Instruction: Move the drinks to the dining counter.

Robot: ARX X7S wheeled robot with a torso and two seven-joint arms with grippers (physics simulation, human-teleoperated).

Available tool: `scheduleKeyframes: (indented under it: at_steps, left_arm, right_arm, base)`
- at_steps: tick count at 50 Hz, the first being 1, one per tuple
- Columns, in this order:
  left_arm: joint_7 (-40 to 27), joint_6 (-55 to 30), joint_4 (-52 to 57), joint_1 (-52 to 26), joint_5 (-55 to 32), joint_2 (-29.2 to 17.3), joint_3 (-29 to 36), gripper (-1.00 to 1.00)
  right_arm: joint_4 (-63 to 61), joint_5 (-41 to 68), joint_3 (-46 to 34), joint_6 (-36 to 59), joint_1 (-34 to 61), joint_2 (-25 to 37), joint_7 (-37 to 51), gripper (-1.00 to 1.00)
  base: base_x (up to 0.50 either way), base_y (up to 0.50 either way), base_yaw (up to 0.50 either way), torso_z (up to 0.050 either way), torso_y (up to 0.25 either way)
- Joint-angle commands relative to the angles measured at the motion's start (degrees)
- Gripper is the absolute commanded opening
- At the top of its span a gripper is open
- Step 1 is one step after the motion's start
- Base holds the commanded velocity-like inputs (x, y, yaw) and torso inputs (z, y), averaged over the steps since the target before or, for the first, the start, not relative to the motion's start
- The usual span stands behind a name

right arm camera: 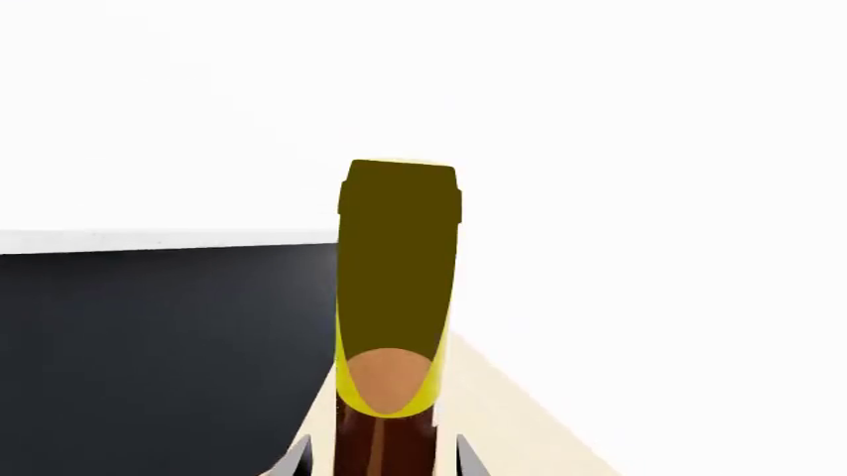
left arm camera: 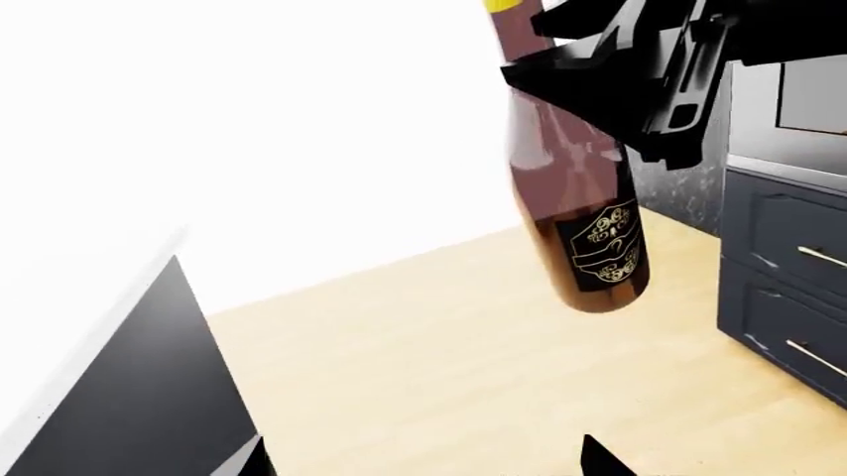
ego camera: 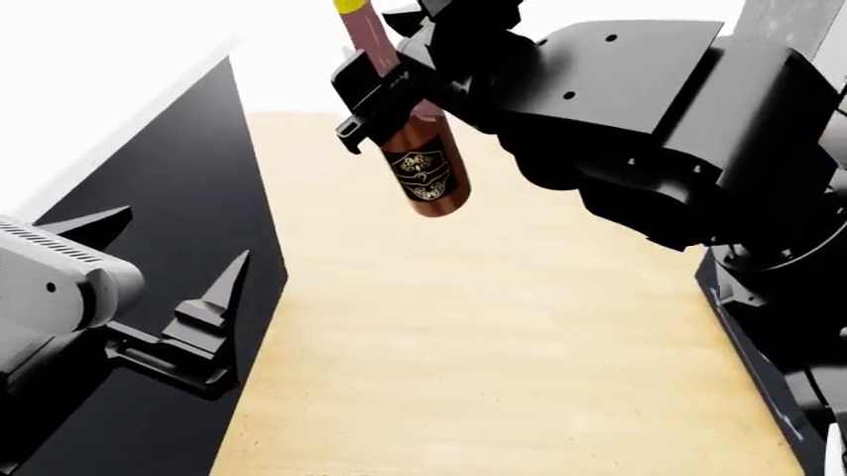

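A pale wood plank floor runs through the middle of the room, evenly lit and almost free of shadow. Along one side stands a long counter with a flat black front panel under a white top; across the aisle, dark blue-grey panelled cabinets carry slim brass handles. Beyond the floor the far background is washed out to plain bright white.

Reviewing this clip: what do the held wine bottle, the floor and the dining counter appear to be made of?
Wine bottle: looks like glossy dark brown glass, slightly see-through, with yellow foil on the neck and a black-gold label. Floor: pale matte wood, with faint plank lines. Dining counter: flat matte black front under a white top, possibly stone; glare hides any veining.
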Motion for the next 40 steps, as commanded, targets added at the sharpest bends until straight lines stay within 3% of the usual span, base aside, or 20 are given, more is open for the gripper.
scheduleKeyframes:
  at_steps: [1, 40]
  left_arm:
    - [-0.04, -0.05, 0.09, -0.14, 0.07, 0.06, 0.3, 1.0]
    - [0.09, 0.18, 0.13, -0.26, -0.1, -0.31, 0.21, 1.0]
  right_arm:
    - [-0.21, -6.73, 2.33, 0.41, 1.31, 0.21, 0.83, -1.0]
    - [0.33, -6.57, 1.79, 0.79, 1.66, -0.04, 0.44, -1.0]
  base:
    - [0.0, 0.0, 0.5, 0.0, 0.0]
    - [0.0, 0.0, 0.5, 0.001, 0.003]
